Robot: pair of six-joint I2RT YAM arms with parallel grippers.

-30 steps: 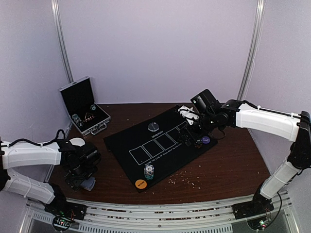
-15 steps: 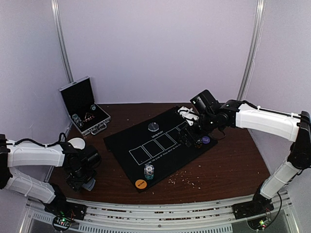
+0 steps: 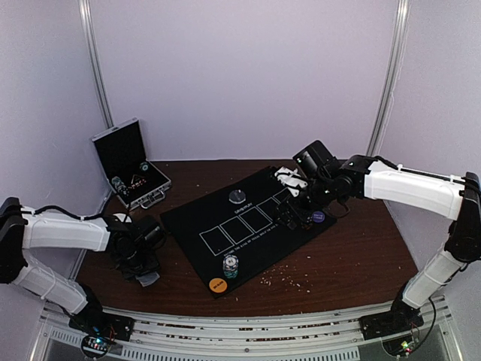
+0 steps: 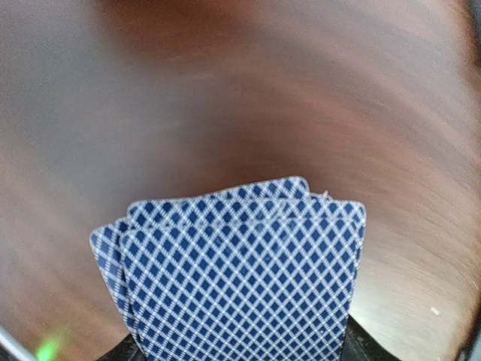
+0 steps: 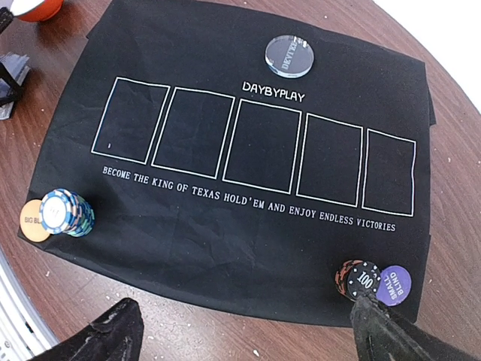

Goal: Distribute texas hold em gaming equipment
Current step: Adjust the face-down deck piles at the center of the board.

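My left gripper (image 3: 143, 272) hangs low over the bare wood left of the mat, shut on a fanned bunch of blue-diamond-backed playing cards (image 4: 240, 278) (image 3: 149, 279). My right gripper (image 3: 297, 213) (image 5: 240, 342) hovers open and empty over the mat's right end. On the black mat (image 3: 248, 233) (image 5: 248, 226) lie a clear disc (image 5: 289, 56) (image 3: 237, 197), a blue-white chip stack (image 5: 66, 213) (image 3: 231, 265) beside an orange disc (image 5: 31, 220) (image 3: 218, 286), and a black-red chip stack (image 5: 361, 280) beside a purple disc (image 5: 396, 286) (image 3: 319, 216).
A silver hinged case (image 3: 131, 162) stands open at the back left with small items inside. The red-and-white bowl (image 5: 37, 7) sits left of the mat, behind the left arm. Pale crumbs (image 3: 289, 280) dot the wood near the mat's front edge.
The left arm has swung right toward the mat with the cards in its jaws, which have narrowed onto them. The right arm has barely moved.
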